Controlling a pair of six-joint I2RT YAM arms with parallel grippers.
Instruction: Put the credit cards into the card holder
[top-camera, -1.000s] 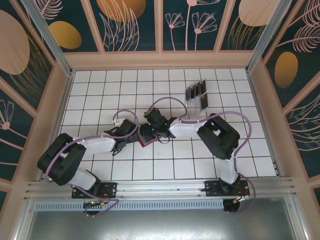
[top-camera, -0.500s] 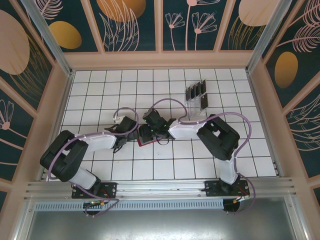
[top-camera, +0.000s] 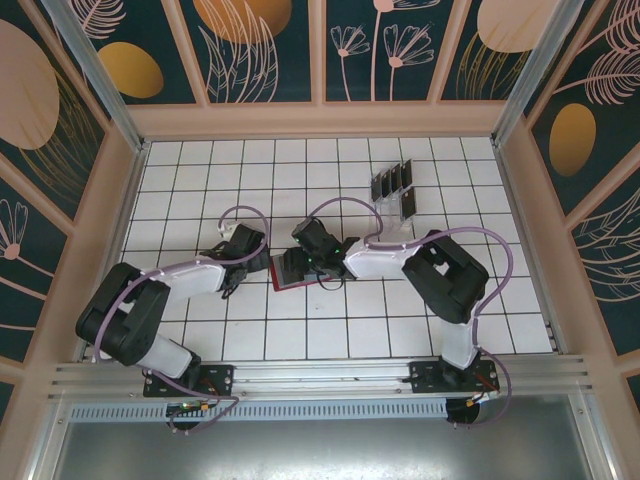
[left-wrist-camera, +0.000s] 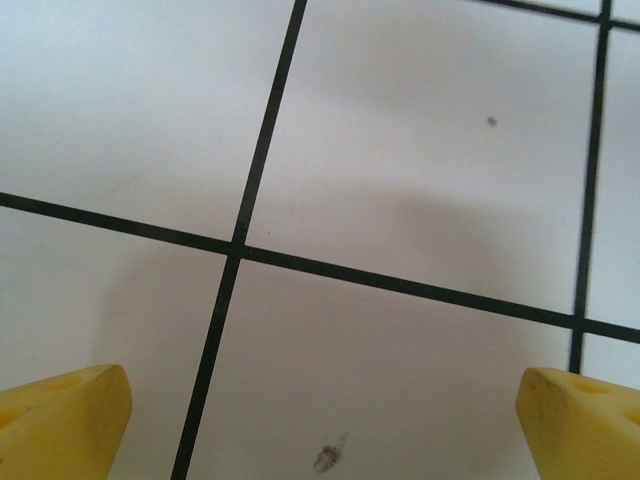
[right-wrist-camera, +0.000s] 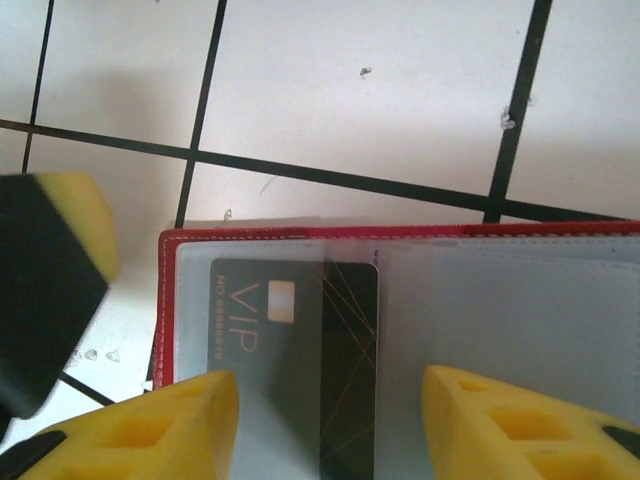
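The right end effector (right-wrist-camera: 330, 425) hangs low over the open card holder (right-wrist-camera: 420, 231), its yellow fingers about halfway apart. Nothing appears clamped between them, though their lower parts run out of the wrist view. Under and between the fingers a black card (right-wrist-camera: 290, 340) marked VIP lies in the holder's left clear sleeve. Its left part is dulled by the plastic and its right strip looks darker, so it may not be fully seated. The holder lies flat on the white tiled worktop (left-wrist-camera: 400, 150), red border up, roughly midway between the two arms in the overhead view. The left end effector (left-wrist-camera: 325, 425) is spread as wide as it goes and holds nothing, with bare tiles below it. Compared with a second ago it has drawn a little to the left, off the holder. The right wrist has shifted back too, so the red case shows much more plainly from above. That looks like one card delivered and the left arm no longer steadying the case. The other cards (top-camera: 390, 183) stand in the clear rack (top-camera: 400, 215) toward the far right of the worktop, well apart from the holder, so most of the job remains.
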